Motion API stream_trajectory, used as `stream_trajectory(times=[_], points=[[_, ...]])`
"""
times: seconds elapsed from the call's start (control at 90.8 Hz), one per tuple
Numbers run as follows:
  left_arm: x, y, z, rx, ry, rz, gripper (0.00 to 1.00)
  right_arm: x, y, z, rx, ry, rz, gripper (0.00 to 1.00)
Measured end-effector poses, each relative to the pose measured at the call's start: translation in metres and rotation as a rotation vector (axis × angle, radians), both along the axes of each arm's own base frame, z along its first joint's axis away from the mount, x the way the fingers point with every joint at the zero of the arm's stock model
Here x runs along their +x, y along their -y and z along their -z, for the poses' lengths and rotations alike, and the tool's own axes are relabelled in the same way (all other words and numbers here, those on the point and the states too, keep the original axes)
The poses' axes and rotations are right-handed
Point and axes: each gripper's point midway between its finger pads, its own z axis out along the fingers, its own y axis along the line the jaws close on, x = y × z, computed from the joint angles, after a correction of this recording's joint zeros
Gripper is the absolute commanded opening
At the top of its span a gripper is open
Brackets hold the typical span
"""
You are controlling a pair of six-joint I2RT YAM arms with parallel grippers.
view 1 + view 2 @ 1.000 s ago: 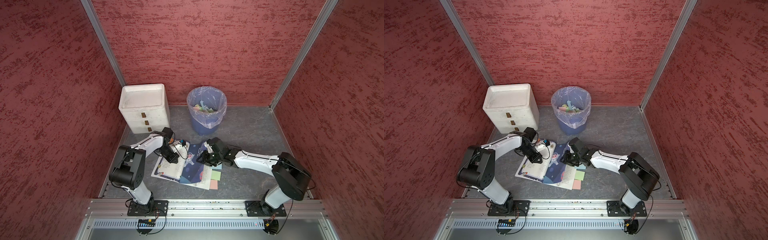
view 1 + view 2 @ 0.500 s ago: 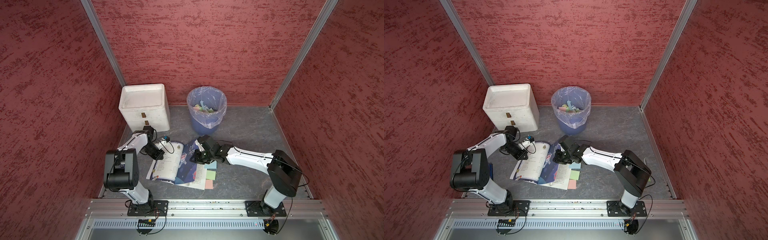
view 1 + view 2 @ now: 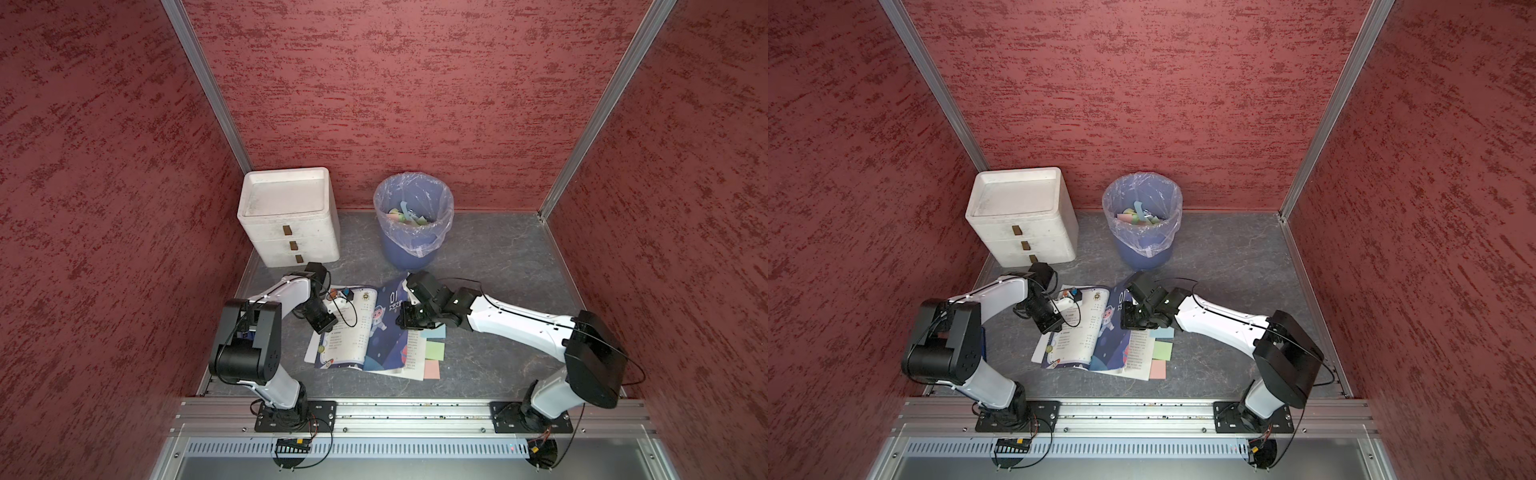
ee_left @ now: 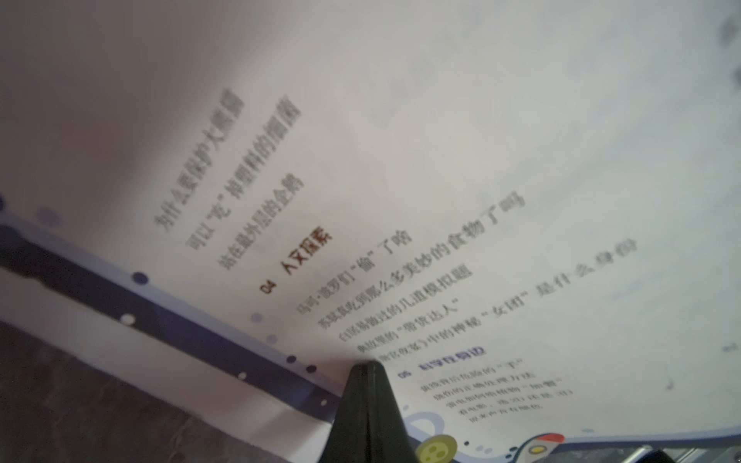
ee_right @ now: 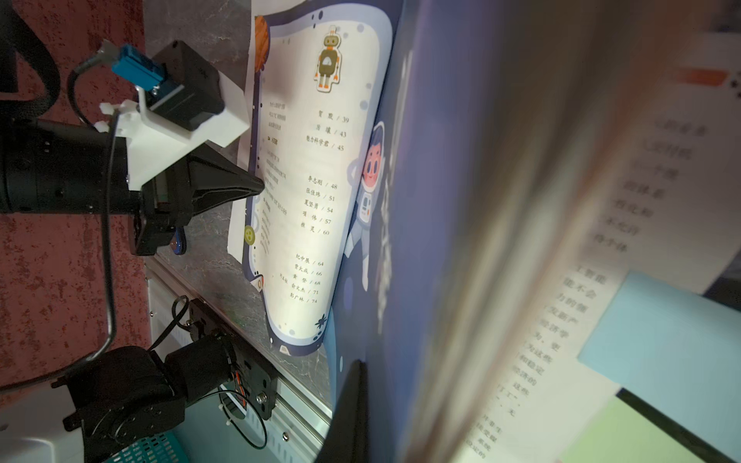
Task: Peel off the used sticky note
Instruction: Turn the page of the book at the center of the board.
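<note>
White drawers stood in the far left corner of the grey surface. Just in front of them the left pincer, its jaws together, pressed its tip on the outer edge of the left page of the book. The book lay open around the middle of the surface, toward the near edge. Beyond it, by the far edge, stood a lined bin with coloured paper scraps inside. The right pincer sat at the far end of the book's right half, jaws together. In the right wrist view a curved, upstanding blue page ran straight into its closed tip and seemed nipped there. Three notes stuck out flat past the book's right edge. The blue note lay just beside the right pincer, the green note came next, and the pink note lay closest to the near edge.
</note>
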Motion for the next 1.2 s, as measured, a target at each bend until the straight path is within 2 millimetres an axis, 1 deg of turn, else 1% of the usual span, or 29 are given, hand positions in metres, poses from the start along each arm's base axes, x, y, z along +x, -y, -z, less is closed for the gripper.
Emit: stream_trajectory(times=[0.154,0.231,0.331,0.397,0.43,0.496,0.562,0.617,0.661,0.727,0.837,0.97,1.146,1.201], points=[[-0.016,0.038,-0.005,-0.071,-0.047,0.059,0.0,-0.003,0.019,-0.007,-0.037,0.001,-0.004,0.0],[-0.02,0.049,-0.011,-0.11,-0.067,0.054,0.0,-0.005,0.025,-0.01,-0.046,0.002,-0.004,0.0],[-0.018,0.056,-0.02,-0.162,-0.082,0.02,0.0,-0.006,0.027,-0.01,-0.051,-0.003,-0.004,0.0],[-0.012,0.054,-0.028,-0.201,-0.089,-0.023,0.0,-0.008,0.028,-0.009,-0.056,-0.011,-0.006,0.0],[-0.007,0.05,-0.033,-0.221,-0.088,-0.056,0.0,-0.008,0.028,-0.009,-0.06,-0.016,-0.007,0.0],[0.008,0.034,-0.042,-0.245,-0.064,-0.129,0.0,-0.008,0.026,-0.009,-0.063,-0.023,-0.009,0.0],[0.022,0.014,-0.046,-0.246,-0.027,-0.191,0.0,-0.006,0.023,-0.011,-0.063,-0.028,-0.012,0.0],[0.027,0.001,-0.045,-0.234,-0.01,-0.222,0.0,-0.004,0.02,-0.013,-0.06,-0.03,-0.016,0.0],[0.027,-0.003,-0.043,-0.225,-0.007,-0.23,0.0,-0.002,0.017,-0.015,-0.057,-0.031,-0.018,0.0],[0.025,-0.002,-0.041,-0.223,-0.011,-0.226,0.0,0.001,0.011,-0.017,-0.053,-0.033,-0.02,0.0],[0.021,0.008,-0.034,-0.226,-0.019,-0.202,0.0,0.006,0.004,-0.018,-0.054,-0.04,-0.023,0.0],[0.016,0.019,-0.021,-0.222,-0.042,-0.184,0.0,0.008,-0.006,-0.016,-0.053,-0.055,-0.026,0.01],[0.02,0.018,-0.001,-0.195,-0.071,-0.211,0.0,0.009,-0.021,-0.011,-0.037,-0.086,-0.021,0.05],[0.021,0.018,0.0,-0.194,-0.073,-0.217,0.0,0.01,-0.027,-0.01,-0.022,-0.096,-0.017,0.05]])
